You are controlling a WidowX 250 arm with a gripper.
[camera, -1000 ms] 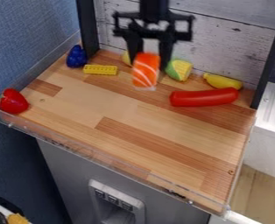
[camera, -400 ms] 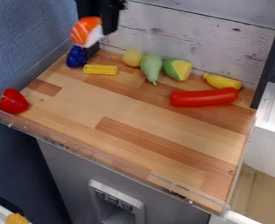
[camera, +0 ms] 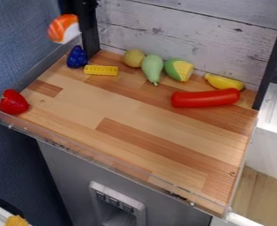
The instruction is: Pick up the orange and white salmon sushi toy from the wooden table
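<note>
Orange and white, a toy sushi piece (camera: 64, 29) hangs in the camera view beyond the back left corner of the table (camera: 117, 108), clamped in the jaws of the black gripper (camera: 69, 6). Below it, at that corner, stands a dark blue toy bunch (camera: 77, 57), with a yellow brick (camera: 101, 70) just to its right. Along the back edge come a dull yellow fruit (camera: 133, 58), a pale green pear (camera: 152, 68), a green-and-yellow piece (camera: 180, 70) and, near the back right corner, a banana (camera: 224, 82). A red sausage-like toy (camera: 205, 98) lies close in front of the banana. At the front left corner sits a red toy fruit (camera: 13, 102).
</note>
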